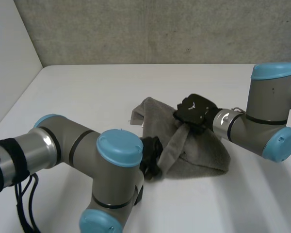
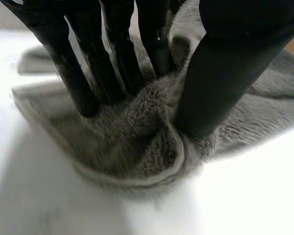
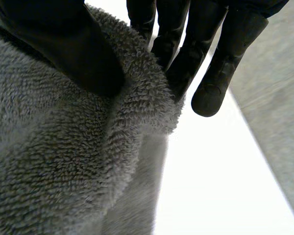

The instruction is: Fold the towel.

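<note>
**On the tabletop: towel bunched, both hands gripping it**

Near the middle of the white tabletop point(image 1: 87, 92) you have the grey towel point(image 1: 203, 155) lying in a rumpled heap, not yet in any tidy fold. Your left hand point(image 1: 150, 158) is at the near edge of the heap. Its wrist view shows its fingers point(image 2: 83, 78) and thumb closed on a hemmed fold of the cloth, low, right at the surface. Your right hand point(image 1: 194, 114) is over the far side. Its thumb point(image 3: 63, 54) presses one face of a thick fold with the fingers behind it, so it too is clamped on towel, and it carries that part clear of the tabletop. A band of cloth runs between the two hands in the head view.

My reading is that the fold is at an early stage. You have both grips, but no edge lies on another edge yet, and the layers are doubled by bunching, not by alignment. What is left, I judge, is to draw the cloth out flat, bring one edge over to meet the opposite one, and lay it down square. One corner sits flat on the far side of the heap.

Around the towel the surface is plain and bare. A white panel stands along the left side, and a rough grey wall point(image 1: 150, 29) closes the back.
</note>
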Robot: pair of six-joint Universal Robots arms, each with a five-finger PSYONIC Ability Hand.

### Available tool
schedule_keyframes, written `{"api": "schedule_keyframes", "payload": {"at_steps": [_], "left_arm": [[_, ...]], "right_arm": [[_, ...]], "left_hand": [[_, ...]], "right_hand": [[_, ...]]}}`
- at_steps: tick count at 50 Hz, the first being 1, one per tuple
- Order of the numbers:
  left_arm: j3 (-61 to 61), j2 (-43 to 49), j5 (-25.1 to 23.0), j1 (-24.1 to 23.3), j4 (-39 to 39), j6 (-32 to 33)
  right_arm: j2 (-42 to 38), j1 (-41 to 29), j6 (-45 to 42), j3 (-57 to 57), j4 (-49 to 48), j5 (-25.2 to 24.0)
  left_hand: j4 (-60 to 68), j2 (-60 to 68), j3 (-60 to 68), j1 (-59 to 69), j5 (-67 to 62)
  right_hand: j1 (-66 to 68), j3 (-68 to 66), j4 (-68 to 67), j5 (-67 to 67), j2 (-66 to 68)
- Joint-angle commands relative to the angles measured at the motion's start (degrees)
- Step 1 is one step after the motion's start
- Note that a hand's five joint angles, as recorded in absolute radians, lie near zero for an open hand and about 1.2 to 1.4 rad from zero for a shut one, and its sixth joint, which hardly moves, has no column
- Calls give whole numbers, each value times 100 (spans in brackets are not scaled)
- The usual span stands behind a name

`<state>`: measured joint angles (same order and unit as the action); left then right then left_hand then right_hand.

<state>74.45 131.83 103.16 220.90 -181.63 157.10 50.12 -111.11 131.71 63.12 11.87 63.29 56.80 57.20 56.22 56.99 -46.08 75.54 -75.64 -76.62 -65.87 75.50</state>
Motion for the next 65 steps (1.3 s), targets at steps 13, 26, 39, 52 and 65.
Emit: {"api": "schedule_keyframes", "payload": {"at_steps": [13,26,39,52,65], "left_arm": [[-1899,-1719,935,1236,-2164,1357],[1225,-2565,-226,1446,-2035,2034],[3575,-3100,-446,2158,-1938,2597],[4402,-4533,-851,2230,-1990,2641],[4921,-5079,-859,2247,-2008,3098]], "right_arm": [[1826,-16,2342,-186,-2444,939],[2582,-227,1762,2310,-1820,588],[2116,-1106,942,2970,1037,588],[2854,18,3220,2530,87,658],[1645,46,3046,1030,604,623]], "left_hand": [[2320,2280,2378,2301,-2392],[2320,2280,2378,2301,-2392],[2320,2280,2378,2301,-2392],[2320,2280,2378,2301,-2392],[2320,2280,2378,2301,-2392]], "right_hand": [[446,-436,-338,-413,450],[446,-436,-338,-413,450],[-3568,3578,3677,3601,-3564],[-6409,6419,6518,6442,-6405],[-5286,5296,5395,5319,-5282]]}}
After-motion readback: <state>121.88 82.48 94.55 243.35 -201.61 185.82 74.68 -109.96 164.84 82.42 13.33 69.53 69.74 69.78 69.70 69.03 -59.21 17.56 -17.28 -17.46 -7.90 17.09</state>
